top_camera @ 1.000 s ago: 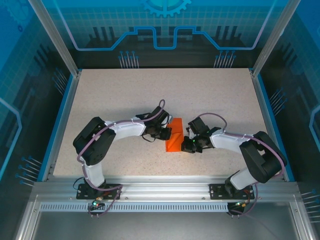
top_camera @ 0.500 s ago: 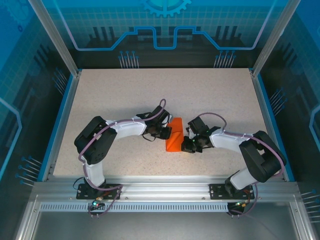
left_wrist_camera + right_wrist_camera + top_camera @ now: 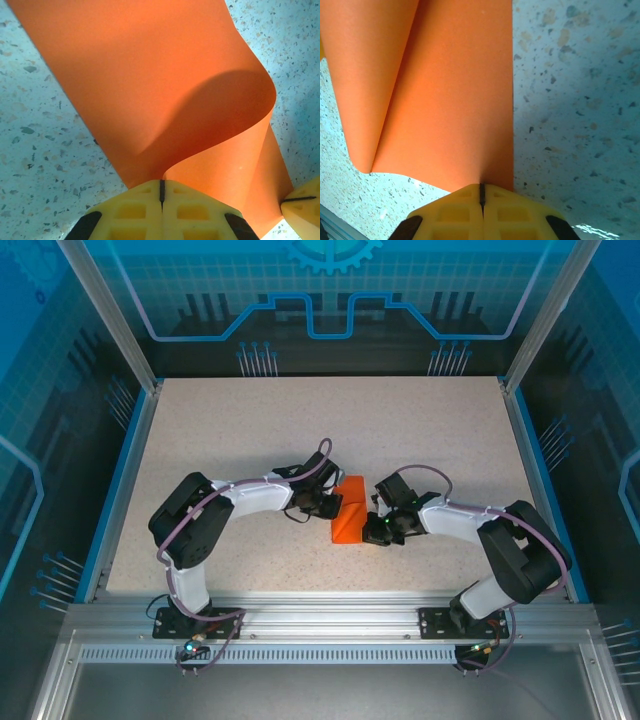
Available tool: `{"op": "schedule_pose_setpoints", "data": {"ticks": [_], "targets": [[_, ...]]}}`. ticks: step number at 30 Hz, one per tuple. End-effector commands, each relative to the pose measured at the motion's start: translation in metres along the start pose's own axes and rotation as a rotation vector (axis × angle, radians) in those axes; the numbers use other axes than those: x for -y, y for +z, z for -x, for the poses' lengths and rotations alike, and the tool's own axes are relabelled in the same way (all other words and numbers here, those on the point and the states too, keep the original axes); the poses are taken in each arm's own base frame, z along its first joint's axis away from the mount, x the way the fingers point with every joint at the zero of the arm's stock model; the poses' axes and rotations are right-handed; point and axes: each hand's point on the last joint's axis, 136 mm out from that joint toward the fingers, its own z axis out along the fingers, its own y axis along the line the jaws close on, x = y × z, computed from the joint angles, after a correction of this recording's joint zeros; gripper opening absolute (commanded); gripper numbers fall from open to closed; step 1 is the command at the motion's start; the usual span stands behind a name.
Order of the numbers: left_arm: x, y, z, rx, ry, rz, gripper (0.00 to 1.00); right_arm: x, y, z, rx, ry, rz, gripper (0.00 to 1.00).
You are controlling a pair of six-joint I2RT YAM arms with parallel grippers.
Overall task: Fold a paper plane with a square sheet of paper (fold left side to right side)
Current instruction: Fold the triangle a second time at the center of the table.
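From above, the orange square sheet of paper [image 3: 350, 512] is sitting mid-way across the bench [image 3: 250, 440], between the left end effector [image 3: 336, 506] and the right end effector [image 3: 374, 526]. At the left wrist, the left end effector [image 3: 161, 187] is pinching the sheet's edge, jaws fully closed (the paper [image 3: 150, 75] is bowing into a loop). At the right wrist, the right end effector [image 3: 481, 192] is clamping another edge.

The top camera is looking steeply down from above the near edge at the whole counter [image 3: 250, 420]; both wrist cameras are looking closely at the same orange paper [image 3: 150, 75] from opposite sides
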Motion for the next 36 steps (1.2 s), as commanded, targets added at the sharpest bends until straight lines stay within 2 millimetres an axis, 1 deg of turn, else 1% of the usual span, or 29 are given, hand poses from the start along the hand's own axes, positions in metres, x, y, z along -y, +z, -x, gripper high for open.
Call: {"op": "schedule_pose_setpoints", "data": {"ticks": [1,11,20,36], "targets": [[-0.007,0.003,0.001,-0.009,0.02,0.025,0.02,0.015,0.005,-0.012,-0.045,0.007,-0.072,0.05],[-0.009,0.001,-0.001,-0.011,0.022,0.033,0.02,0.014,0.006,-0.011,-0.047,0.008,-0.073,0.06],[-0.008,0.004,-0.002,-0.018,0.021,0.028,0.02,0.014,0.007,-0.011,-0.048,0.006,-0.074,0.06],[-0.012,0.007,-0.011,-0.039,0.018,0.033,0.02,0.015,0.007,-0.011,-0.053,0.005,-0.082,0.06]]}}
